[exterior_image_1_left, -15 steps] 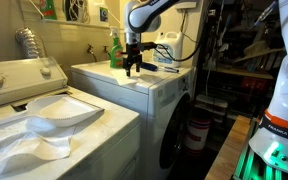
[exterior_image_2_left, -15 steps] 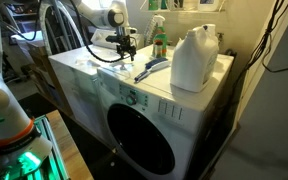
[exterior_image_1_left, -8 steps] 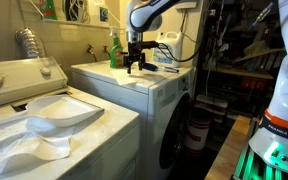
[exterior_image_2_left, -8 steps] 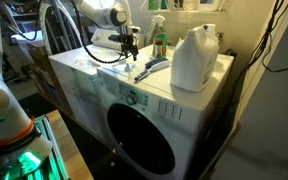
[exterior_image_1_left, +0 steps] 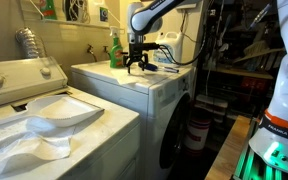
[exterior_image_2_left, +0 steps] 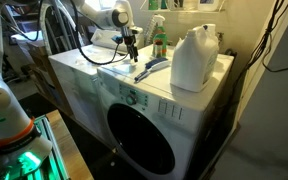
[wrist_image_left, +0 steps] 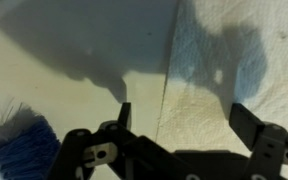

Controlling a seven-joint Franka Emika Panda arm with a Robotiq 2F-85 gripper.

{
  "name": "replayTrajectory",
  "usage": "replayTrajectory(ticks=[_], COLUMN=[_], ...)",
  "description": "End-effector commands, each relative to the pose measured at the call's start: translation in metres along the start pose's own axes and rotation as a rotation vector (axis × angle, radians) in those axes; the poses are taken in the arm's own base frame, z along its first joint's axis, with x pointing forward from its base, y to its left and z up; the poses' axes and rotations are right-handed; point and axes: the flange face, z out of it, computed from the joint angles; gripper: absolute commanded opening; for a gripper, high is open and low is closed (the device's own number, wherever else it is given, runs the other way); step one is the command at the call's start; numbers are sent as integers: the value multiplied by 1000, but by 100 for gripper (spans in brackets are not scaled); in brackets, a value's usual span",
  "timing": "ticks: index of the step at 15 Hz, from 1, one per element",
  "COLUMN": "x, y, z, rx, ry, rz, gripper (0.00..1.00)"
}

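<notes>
While I hang above the white machine top [exterior_image_2_left: 84,72], my gripper [wrist_image_left: 184,125] is spread wide and empty. The blue brush [wrist_image_left: 19,150] lies just outside one finger, and a textured white sheet [wrist_image_left: 244,50] is under the opposite one.

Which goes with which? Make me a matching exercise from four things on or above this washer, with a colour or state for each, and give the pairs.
Things:
1. jug
2. spray bottle
3. brush
4. gripper

Colour or state:
a. blue
b. open
c. white
d. green

Pairs: 1-c, 2-d, 3-a, 4-b
</notes>
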Motion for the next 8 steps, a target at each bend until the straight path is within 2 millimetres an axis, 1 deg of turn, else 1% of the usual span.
replayTrajectory(ticks=[1,3,4,6,8], x=[8,9,5,-7,-18], y=[6,9,7,6,12], z=[-12,-25,-32,-57,-87], rx=[14,36,46,73,53], ry=[62,74,61,75,109], rz=[142,160,116,-48,-148], gripper=[100,100,100,100,100])
